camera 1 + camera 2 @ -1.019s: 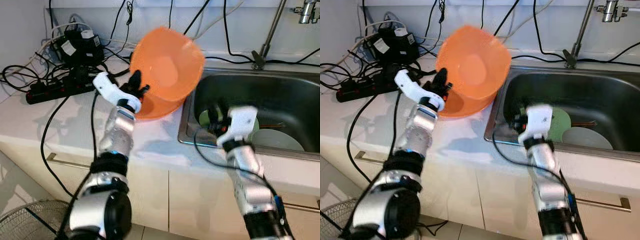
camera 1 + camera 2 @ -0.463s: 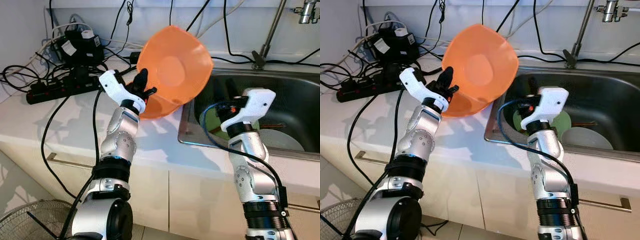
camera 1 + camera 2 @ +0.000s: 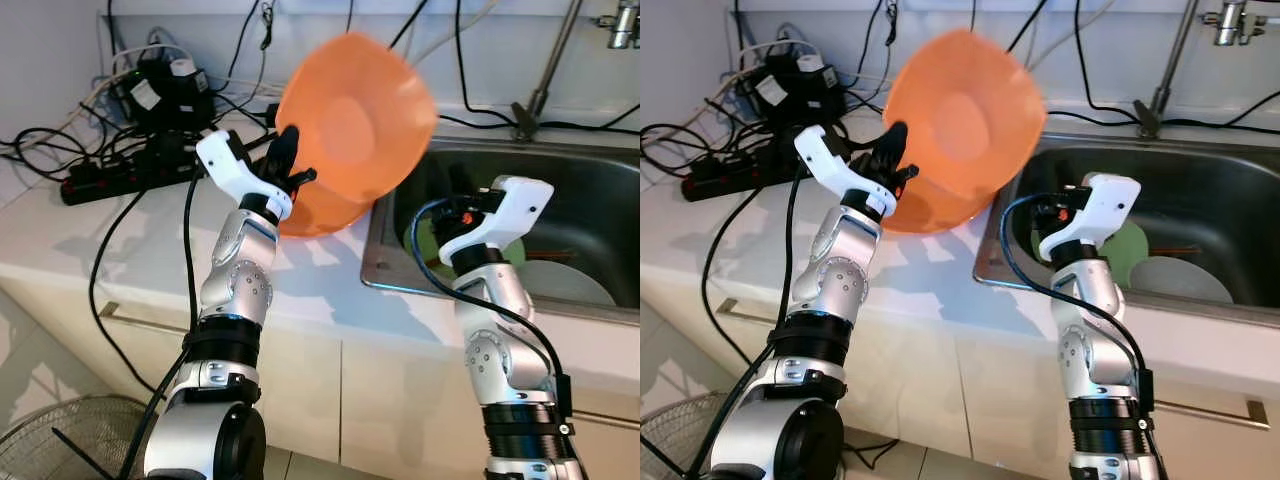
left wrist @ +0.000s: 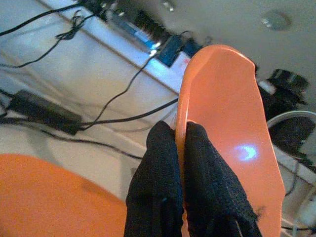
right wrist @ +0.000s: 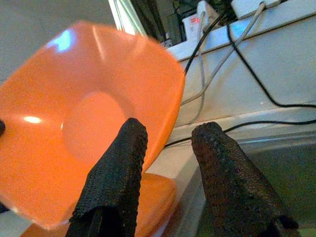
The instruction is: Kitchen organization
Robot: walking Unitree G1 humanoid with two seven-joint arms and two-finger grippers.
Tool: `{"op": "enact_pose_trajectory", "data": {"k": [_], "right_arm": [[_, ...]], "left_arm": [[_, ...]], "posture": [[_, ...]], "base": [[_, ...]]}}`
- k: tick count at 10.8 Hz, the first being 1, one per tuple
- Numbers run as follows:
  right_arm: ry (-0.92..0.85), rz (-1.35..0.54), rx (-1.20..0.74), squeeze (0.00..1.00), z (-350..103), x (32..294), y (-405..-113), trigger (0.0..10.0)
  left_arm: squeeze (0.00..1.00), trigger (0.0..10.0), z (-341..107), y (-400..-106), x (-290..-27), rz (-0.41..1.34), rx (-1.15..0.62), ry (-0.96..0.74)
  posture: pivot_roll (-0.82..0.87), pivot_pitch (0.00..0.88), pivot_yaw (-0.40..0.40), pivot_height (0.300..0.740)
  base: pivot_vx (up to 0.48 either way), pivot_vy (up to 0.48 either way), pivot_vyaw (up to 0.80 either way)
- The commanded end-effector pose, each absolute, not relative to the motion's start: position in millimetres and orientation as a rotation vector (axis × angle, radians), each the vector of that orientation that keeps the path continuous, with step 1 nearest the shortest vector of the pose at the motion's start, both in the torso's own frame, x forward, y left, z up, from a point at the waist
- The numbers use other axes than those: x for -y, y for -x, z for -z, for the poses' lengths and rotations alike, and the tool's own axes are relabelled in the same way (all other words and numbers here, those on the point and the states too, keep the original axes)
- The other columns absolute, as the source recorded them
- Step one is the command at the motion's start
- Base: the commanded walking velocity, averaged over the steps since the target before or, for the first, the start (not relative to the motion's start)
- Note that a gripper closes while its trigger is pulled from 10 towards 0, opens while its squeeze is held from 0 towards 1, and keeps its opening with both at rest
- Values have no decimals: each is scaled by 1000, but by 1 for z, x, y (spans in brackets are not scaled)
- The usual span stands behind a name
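Note:
An orange bowl is held tilted up above the counter, its hollow facing the sink. My left gripper is shut on its lower rim, one finger on each side of the edge. A second orange bowl rests on the counter right beneath it. My right gripper is open above the sink's left side, pointing at the raised bowl and holding nothing.
The steel sink holds a green plate and a white plate, with the tap behind. Power strips and tangled cables crowd the back left of the counter. A fan stands on the floor, lower left.
My left gripper has lifted the orange bowl higher and towards the sink. My right gripper has risen higher above the sink and now points at the bowl.

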State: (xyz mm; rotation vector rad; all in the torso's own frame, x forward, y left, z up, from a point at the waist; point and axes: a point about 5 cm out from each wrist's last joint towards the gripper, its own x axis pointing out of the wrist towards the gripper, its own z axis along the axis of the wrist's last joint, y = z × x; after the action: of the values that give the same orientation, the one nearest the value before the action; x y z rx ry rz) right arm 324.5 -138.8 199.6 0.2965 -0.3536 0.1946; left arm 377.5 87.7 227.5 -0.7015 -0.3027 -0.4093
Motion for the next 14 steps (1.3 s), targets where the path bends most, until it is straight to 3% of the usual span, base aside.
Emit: {"op": "enact_pose_trajectory", "data": {"k": [1,7,14], "right_arm": [[-316,-206,353,0,-202,137,-324,10000],[-356,-210,327,0,-199,136,-325,10000],[-404,-166,306,0,-196,140,-327,10000]], "left_arm": [[0,10000,-232,-371,-76,468,333,739],[0,10000,-231,-361,-58,588,310,743],[0,10000,-232,-357,-56,617,314,787]], "posture": [[-9,0,88,740],[-6,0,87,740],[-5,0,85,740]], "base": [[0,0,0],[0,0,0],[0,0,0]]}}
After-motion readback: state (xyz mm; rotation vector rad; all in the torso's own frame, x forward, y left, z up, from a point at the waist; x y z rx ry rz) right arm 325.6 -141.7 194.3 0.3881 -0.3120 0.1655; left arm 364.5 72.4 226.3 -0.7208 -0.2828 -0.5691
